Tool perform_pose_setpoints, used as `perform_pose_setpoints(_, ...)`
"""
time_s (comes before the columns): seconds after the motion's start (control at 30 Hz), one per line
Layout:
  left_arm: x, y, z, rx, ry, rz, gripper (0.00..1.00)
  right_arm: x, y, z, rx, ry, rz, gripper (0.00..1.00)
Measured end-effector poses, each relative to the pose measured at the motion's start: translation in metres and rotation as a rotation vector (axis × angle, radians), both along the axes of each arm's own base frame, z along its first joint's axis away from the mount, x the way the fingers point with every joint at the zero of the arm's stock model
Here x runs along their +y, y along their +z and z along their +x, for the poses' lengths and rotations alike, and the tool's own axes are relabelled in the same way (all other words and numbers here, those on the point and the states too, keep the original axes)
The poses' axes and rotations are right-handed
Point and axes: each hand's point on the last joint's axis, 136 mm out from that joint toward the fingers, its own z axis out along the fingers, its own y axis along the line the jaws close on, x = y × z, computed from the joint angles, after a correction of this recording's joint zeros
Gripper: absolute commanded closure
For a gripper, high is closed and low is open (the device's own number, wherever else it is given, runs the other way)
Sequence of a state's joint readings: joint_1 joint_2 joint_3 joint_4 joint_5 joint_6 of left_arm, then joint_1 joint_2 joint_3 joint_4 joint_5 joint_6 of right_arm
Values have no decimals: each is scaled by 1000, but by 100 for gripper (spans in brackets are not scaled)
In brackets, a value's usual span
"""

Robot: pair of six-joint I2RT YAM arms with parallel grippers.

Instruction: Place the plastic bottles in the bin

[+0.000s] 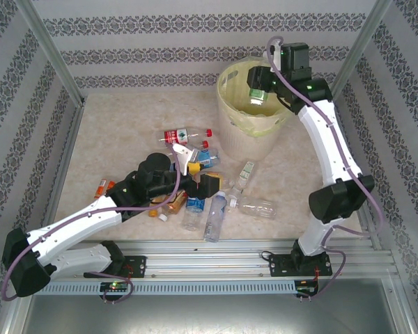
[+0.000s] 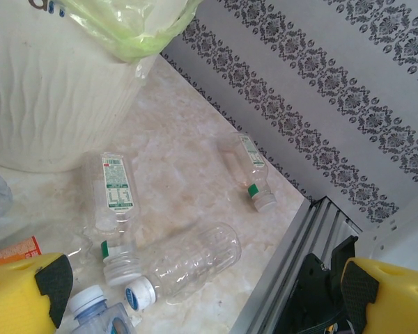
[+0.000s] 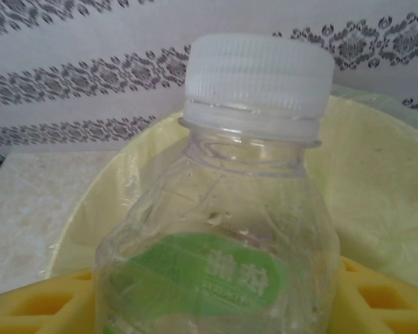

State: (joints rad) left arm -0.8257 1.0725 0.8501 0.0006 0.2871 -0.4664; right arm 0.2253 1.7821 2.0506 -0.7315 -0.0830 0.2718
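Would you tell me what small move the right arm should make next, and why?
Probably open the right gripper and let go. It holds a green-labelled bottle over the bin. In the wrist view the bin's lined inside lies right behind and below the bottle, so it should drop inside.

Top external camera: fixed high behind the near edge, looking down over the whole table (image 1: 125, 132). Left wrist camera: low over the table, facing right past the bin (image 2: 49, 104). Right wrist camera: very close on a bottle (image 3: 216, 229) above, apparently, the same bin.
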Motion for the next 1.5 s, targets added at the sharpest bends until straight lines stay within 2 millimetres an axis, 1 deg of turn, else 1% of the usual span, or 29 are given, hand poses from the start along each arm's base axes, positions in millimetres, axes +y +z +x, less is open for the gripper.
perform_pose_setpoints(0.2, 1, -1, 1, 2, 9, 2, 0, 2, -41, 11, 119, 2, -38, 46)
perform_pose_setpoints(0.4, 1, -1, 1, 4, 12, 2, 0, 1, -86, 12, 255, -3, -74, 44)
perform_pose_setpoints(0.53, 1, -1, 1, 5, 12, 2, 0, 0, -103, 9, 312, -4, -89, 41)
perform_pose_setpoints(0.67, 2, -3, 2, 11, 17, 4, 0, 0, -107, 5, 334, 1, -98, 30)
perform_pose_setpoints(0.83, 3, -6, 2, 18, 22, 13, 0, 0, -108, 4, 339, 2, -101, 19)
perform_pose_setpoints(0.9, 3, -6, 2, 17, 24, 14, 0, 0, -104, 3, 336, 2, -99, 14)
perform_pose_setpoints(1.03, 3, -6, 3, 17, 26, 14, 0, 0, -89, 5, 304, 3, -93, 11)
perform_pose_setpoints(1.23, 4, -7, 2, 21, 28, 20, 0, -1, -73, 1, 277, 3, -87, 11)
perform_pose_setpoints(1.33, 4, -8, 2, 23, 28, 22, 0, -3, -59, -5, 250, 2, -81, 11)
perform_pose_setpoints(1.4, 4, -10, 2, 28, 28, 28, 0, -4, -45, -10, 221, 1, -75, 11)
perform_pose_setpoints(1.5, 5, -11, 1, 33, 27, 35, 0, -8, -17, -24, 159, -2, -62, 12)
